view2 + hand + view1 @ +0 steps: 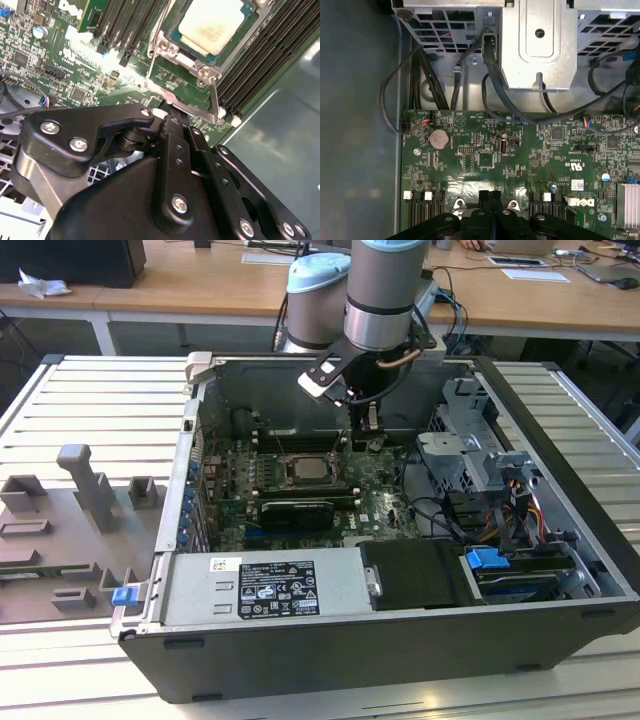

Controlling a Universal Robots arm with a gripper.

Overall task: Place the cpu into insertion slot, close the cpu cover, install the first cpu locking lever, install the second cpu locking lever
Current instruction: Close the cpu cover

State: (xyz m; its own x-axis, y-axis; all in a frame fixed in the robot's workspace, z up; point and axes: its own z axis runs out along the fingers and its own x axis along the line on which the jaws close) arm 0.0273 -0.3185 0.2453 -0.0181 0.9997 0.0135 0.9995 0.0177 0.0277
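Observation:
The cpu (212,22), a pale silver square, lies flat in the insertion slot (166,47) on the green board; in the exterior view the cpu (303,471) sits mid-board. The cpu cover (214,97), a thin silver frame with a big window, stands swung open off the slot's side nearest my gripper. My gripper (170,116) is shut, its black fingertips right at the cover's free edge; whether they touch it I cannot tell. The first wrist view shows the gripper (490,194) with both fingers pressed together over the board. In the exterior view the gripper (368,440) hangs just to the slot's right.
Long black memory slots (260,60) flank the socket on both sides. A metal drive cage (535,45) with black cables (492,85) stands past the board's edge. The power supply (270,590) lines the case front. A grey fixture tray (80,510) lies outside the case.

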